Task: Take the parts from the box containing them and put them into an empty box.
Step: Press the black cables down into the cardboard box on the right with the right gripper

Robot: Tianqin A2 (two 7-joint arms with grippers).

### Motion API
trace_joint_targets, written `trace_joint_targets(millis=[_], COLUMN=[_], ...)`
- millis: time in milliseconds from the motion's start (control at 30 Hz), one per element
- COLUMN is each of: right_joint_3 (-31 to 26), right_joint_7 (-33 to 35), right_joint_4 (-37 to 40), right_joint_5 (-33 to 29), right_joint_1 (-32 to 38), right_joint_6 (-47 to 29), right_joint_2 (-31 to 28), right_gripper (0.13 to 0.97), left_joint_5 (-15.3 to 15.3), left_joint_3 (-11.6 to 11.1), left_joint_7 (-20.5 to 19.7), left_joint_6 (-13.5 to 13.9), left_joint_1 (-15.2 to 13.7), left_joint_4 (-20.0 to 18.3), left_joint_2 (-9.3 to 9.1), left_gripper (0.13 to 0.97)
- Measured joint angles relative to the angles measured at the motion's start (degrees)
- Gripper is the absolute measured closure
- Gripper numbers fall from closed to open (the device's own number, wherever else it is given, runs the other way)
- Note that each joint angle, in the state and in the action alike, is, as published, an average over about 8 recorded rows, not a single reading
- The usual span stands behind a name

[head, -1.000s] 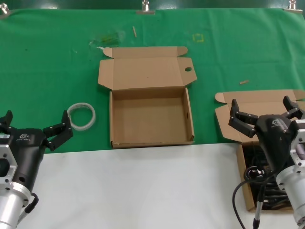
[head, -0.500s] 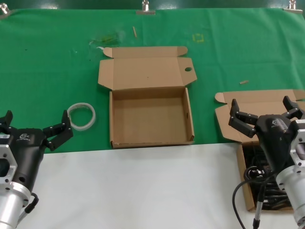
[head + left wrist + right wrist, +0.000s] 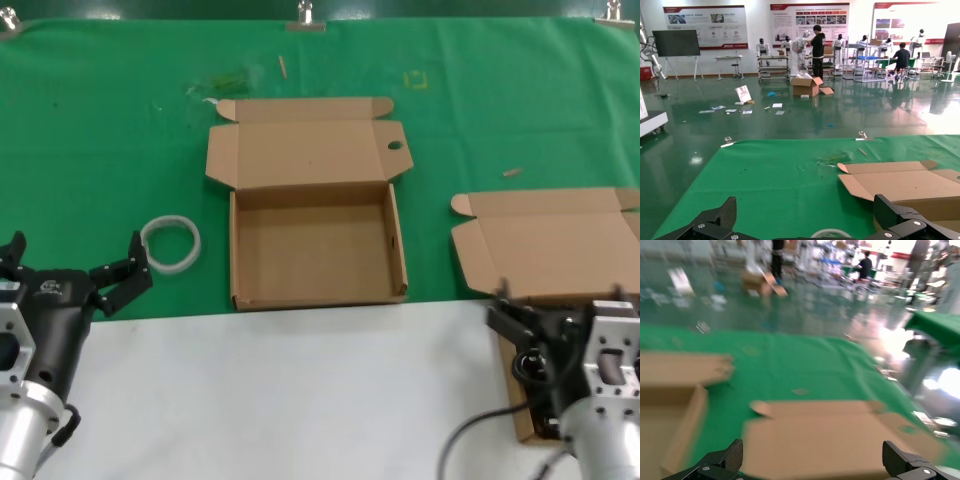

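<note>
Over the box containing them [image 3: 520, 425] (table's near edge), right claw [image 3: 555, 335] spread wide.

Head view: the box containing them [image 3: 545, 255] is cut by the right picture edge, and its near tray lies almost wholly behind the right gripper [image 3: 550, 335], so the parts [image 3: 540, 400] show only as dark scraps beside the wrist. The right arm and the left gripper [image 3: 75, 265] run off the near edge.

Right wrist view: motion-blurred throughout; the lid edges are smeared, only two dark fingertips [image 3: 720, 462] enter at the picture's border, and the tray is out of frame.

Left wrist view: the empty box [image 3: 905, 182] is cut by the picture's edge, and the white ring [image 3: 832, 233] is barely visible.
</note>
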State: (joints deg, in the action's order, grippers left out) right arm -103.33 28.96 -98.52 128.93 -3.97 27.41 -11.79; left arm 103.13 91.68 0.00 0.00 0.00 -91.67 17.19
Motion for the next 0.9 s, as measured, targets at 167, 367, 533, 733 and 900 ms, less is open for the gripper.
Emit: trace_joint_targets(millis=[167,367,533,733,900], right_joint_3=[1.19,1.67,1.76,2.56,3.82], right_joint_7=[12.82,28.75,42.47,58.47,71.59], right_joint_4=[-2.06,-1.52,-0.05,1.33,1.08], right_joint_5=[3.07,4.37,7.66,14.00,21.09], right_joint_1=[-0.77,1.77,5.31,9.19,10.90], right_joint_6=[8.78,18.52,24.67,29.39,32.74], right_joint_2=[0.03,0.05,0.06,0.06,0.06], right_gripper=[0.129,0.129,0.129,0.129,0.129], left_joint_5=[0.00,0.00,-0.01,-0.03,-0.03], left_joint_3=[0.00,0.00,0.00,0.00,0.00], left_joint_7=[0.00,-0.01,-0.04,-0.04,-0.03], left_joint_6=[0.00,0.00,0.00,0.00,0.00], left_joint_1=[0.00,0.00,0.00,0.00,0.00], left_joint_4=[0.00,0.00,0.00,0.00,0.00], left_joint_2=[0.00,0.00,0.00,0.00,0.00], left_gripper=[0.132,0.132,0.132,0.132,0.132])
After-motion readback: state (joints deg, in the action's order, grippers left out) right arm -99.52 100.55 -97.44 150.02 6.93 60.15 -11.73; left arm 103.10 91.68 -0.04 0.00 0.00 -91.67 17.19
